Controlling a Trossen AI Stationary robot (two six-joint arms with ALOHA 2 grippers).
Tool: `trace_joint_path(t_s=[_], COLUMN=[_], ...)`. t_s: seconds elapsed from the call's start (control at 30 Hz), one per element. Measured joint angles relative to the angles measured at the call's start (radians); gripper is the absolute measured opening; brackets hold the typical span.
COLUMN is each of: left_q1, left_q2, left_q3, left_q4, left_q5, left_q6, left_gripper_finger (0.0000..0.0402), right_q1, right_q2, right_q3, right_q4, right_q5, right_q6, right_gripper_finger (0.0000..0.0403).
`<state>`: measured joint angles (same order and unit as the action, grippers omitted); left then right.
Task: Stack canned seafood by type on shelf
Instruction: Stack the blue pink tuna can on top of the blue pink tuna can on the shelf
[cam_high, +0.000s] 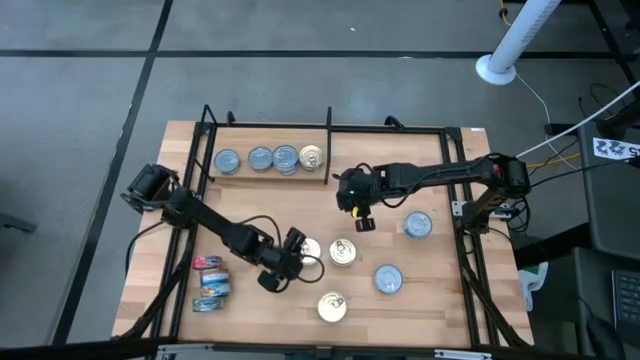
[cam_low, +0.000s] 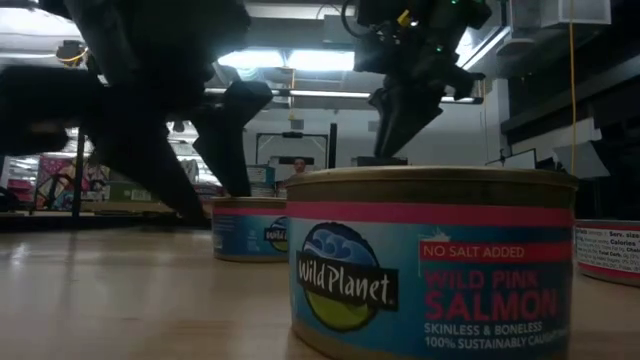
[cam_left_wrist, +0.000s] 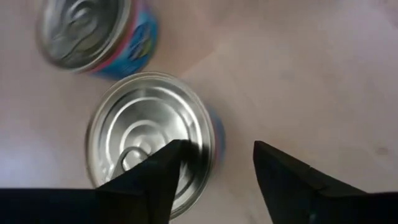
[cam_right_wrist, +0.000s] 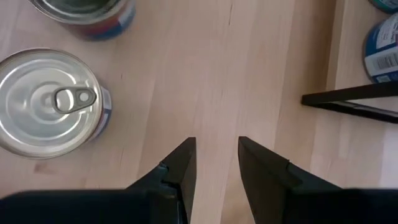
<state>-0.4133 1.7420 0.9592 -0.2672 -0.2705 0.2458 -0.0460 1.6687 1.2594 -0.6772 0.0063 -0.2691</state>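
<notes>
Left hand (cam_left_wrist: 214, 168) spread, gold-top tin (cam_left_wrist: 152, 140) under one finger; right hand (cam_right_wrist: 214, 162) part open over bare table (cam_right_wrist: 249, 74).

The shelf (cam_high: 420, 310), a pale wooden board at the back left, carries four tins (cam_high: 271, 158) in a row; others are scattered on the table in front.

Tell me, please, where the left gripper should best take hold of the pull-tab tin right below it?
Probably across the round side wall of the tin, coming straight down. It stands upright with its flat lid up, and the left gripper hangs open just off-centre, so shift until the wall sits between its fingers.
</notes>
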Motion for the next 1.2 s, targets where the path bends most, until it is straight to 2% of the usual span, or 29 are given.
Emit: trace_joint_path(t_s=[0.17, 0.57, 0.8, 1.2], left_q1=[0.007, 0.103, 0.173, 0.234], left_q2=[0.000, 0.000, -0.002, -0.002], left_q3=[-0.002, -0.002, -0.002, -0.002], left_q4=[-0.018, -0.038, -0.036, -0.036], left_q5=[-0.091, -0.123, -0.122, -0.120], left_q6=[0.012, 0.000, -0.002, -0.014], left_gripper_finger=[0.0149, 0.0054, 0.0007, 0.0002], right_q1=[0.000, 0.000, 0.000, 0.000], right_q2=[0.000, 0.000, 0.000, 0.000], right_q3=[0.000, 0.000, 0.000, 0.000], right_q4=[0.003, 0.060, 0.110, 0.131], right_q5=[0.000, -0.001, -0.064, -0.062], right_q6=[0.000, 0.000, -0.001, 0.010], right_gripper_finger=[0.0120, 0.0120, 0.0120, 0.0120])
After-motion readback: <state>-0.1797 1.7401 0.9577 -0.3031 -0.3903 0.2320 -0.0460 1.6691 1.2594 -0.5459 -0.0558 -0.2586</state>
